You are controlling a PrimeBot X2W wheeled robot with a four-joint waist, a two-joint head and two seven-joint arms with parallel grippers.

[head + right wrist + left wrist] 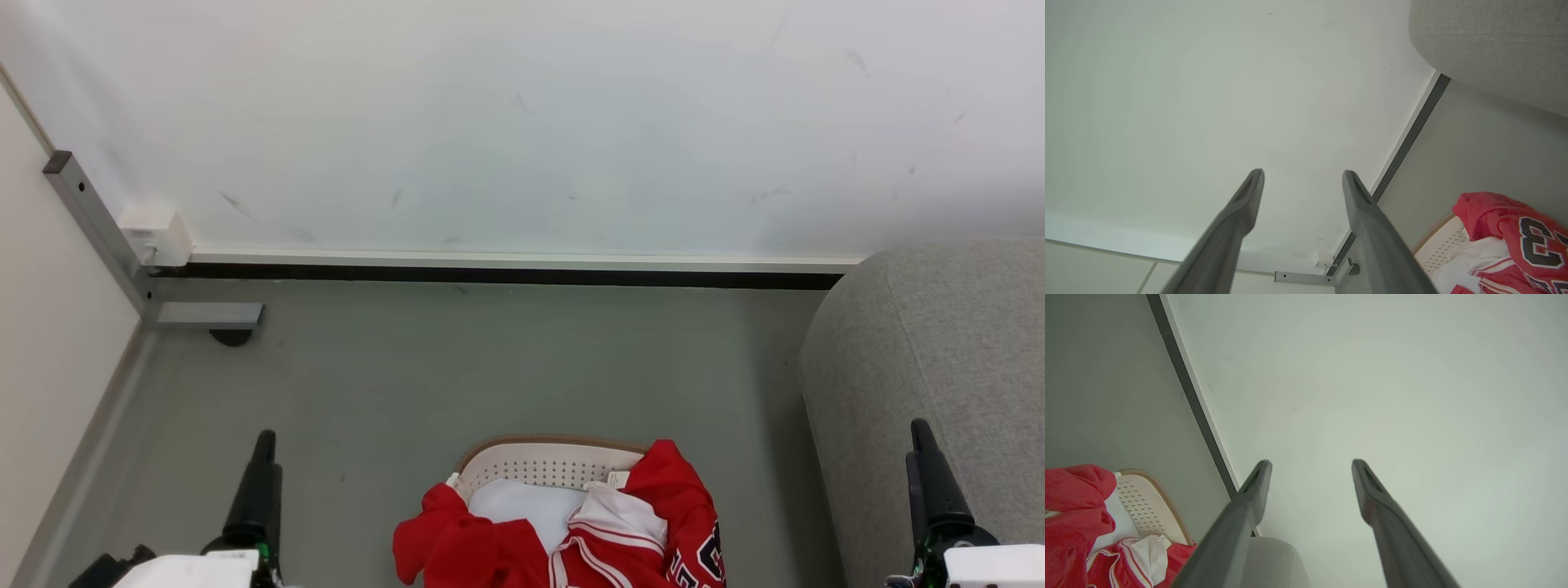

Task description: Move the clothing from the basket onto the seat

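The left fingers (1249, 498) are spread wide apart; nothing is held and nothing is touched. The right fingers (1241, 208) are spread likewise, empty and clear of every surface. Both pairs are raised above the floor (490, 367) and directed toward the wall (522, 122).

The clothing (490, 547) is bunched in and over the near part of the basket (543, 469), which stands on the floor between the two arms. A red fold is draped over the basket's right rim. A white pad (522, 502) lies inside, beside the red fabric. The seat (939, 343) stands to the right, with a strip of floor between it and the basket.

No garment is judged to have been transferred. For the pick, the right fingers, being nearer the seat, should be lowered open onto a thick red fold. The white pad should be avoided. The fabric should be raised clear of the rim so that the light basket is not dragged along.
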